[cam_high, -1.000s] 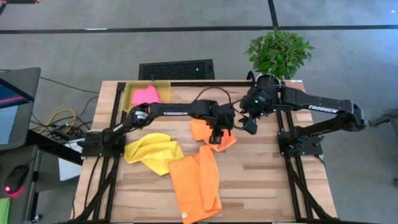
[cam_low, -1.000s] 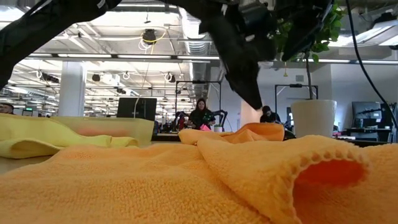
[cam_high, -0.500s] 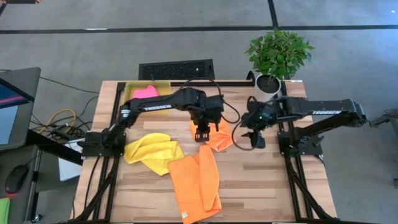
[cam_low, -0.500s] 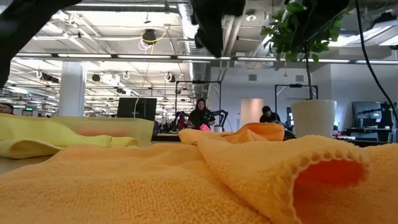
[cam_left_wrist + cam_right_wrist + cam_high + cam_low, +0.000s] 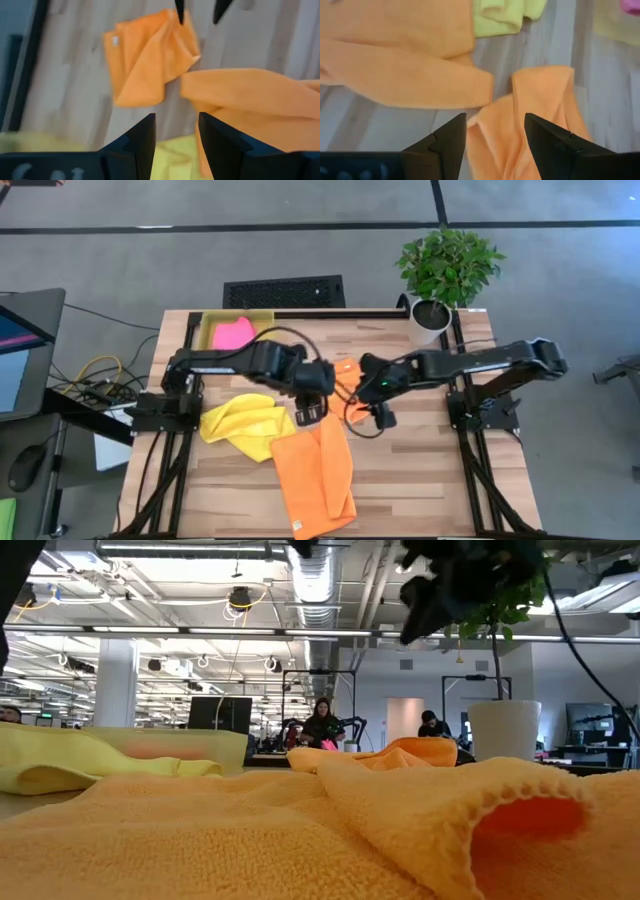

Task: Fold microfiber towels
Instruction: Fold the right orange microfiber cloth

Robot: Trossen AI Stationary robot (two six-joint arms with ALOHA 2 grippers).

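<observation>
My left gripper [image 5: 307, 414] and right gripper [image 5: 381, 416] hover open and empty over the table [image 5: 420, 480], between two orange towels [image 5: 318, 470]. I think next I must lower and pinch one edge

Nubby matt cloth towels [image 5: 315, 470]; planked wood table [image 5: 420, 470].

Grey floor [image 5: 120, 260] surrounds the wooden table [image 5: 420, 470]; potted plant [image 5: 447, 268] behind.

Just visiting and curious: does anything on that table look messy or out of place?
Yes. The small orange towel lies crumpled mid-table, the yellow towel is bunched, and the large orange towel is only loosely doubled. The pink towel sits crumpled in the yellow bin.
</observation>
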